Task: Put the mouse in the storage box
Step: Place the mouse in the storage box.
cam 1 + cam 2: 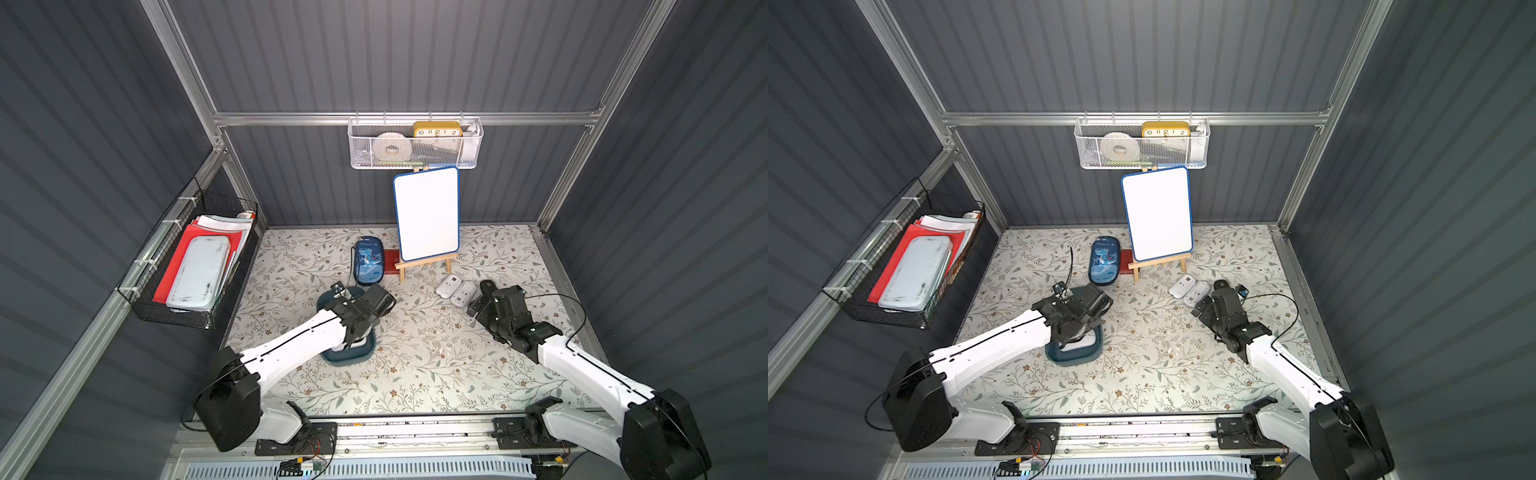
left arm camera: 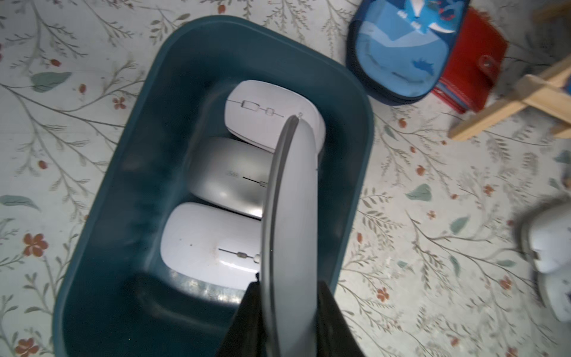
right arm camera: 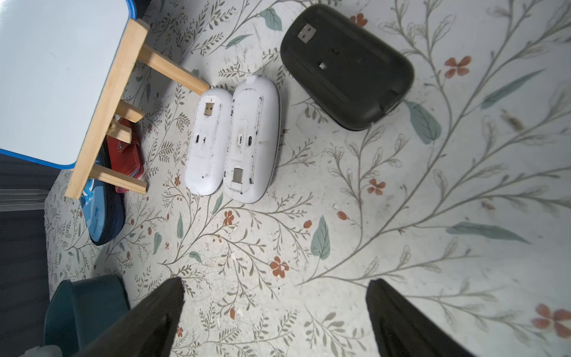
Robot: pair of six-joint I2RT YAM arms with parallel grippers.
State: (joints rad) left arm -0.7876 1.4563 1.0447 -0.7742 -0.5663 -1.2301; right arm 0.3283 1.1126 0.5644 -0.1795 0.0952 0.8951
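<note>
left gripper: pressed together on the mouse, pinched near one end across its thin dimension, so the shell stands on edge over the storage box. whether its far end touches the box floor cannot be told. the box sits on the table in front of the left arm and already holds three mice, lying buttons up in a row along one side. handling, as a judgement: the mouse is light, rigid, hollow plastic with a smooth curved top, so it is likely to slip under a point grip and to clatter if released from height. lower before releasing, into the free strip beside the row. right gripper: spread wide, holding nothing, above bare table. just beyond it lie two white mice, touching side by side with bases up, and a black mouse, also base up and slightly apart. take each across its long flanks at mid-length; the touching pair leaves no finger gap between them. surface: flat floral-print covering, lightly scuffed. farther back stand a blue pencil case, a red wallet and a whiteboard on a wooden easel. enclosure: dark ribbed walls, aluminium frame, a white mesh basket on the rear rail and a black wire basket on the side wall.
</note>
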